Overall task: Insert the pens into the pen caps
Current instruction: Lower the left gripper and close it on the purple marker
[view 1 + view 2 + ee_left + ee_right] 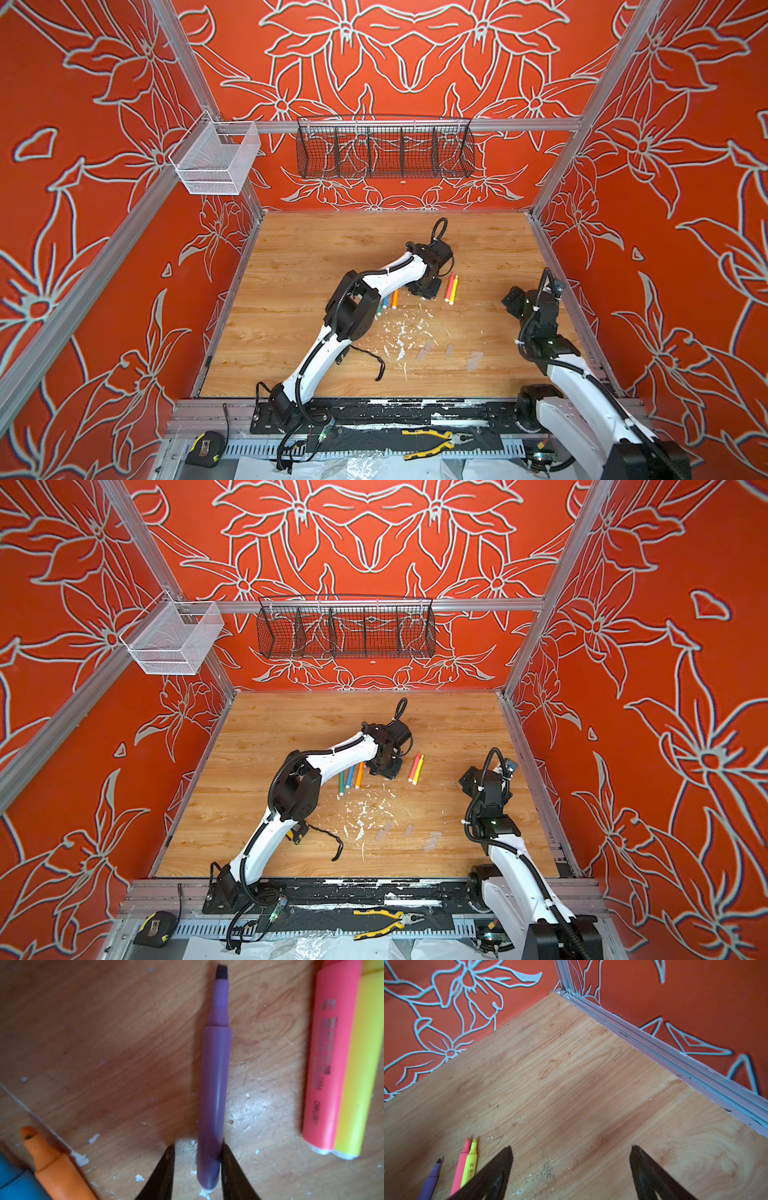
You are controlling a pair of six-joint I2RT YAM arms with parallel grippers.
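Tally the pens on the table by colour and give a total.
Green pen: 1
Blue pen: 1
Orange pen: 1
Purple pen: 1
Pink pen: 1
Yellow pen: 1
Total: 6

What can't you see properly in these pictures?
- Purple pen: hidden under the left arm in both top views.
- Pen caps: see-through and tiny in both top views, hard to count.
- Blue pen: blurry, cut off by the left wrist view's edge.
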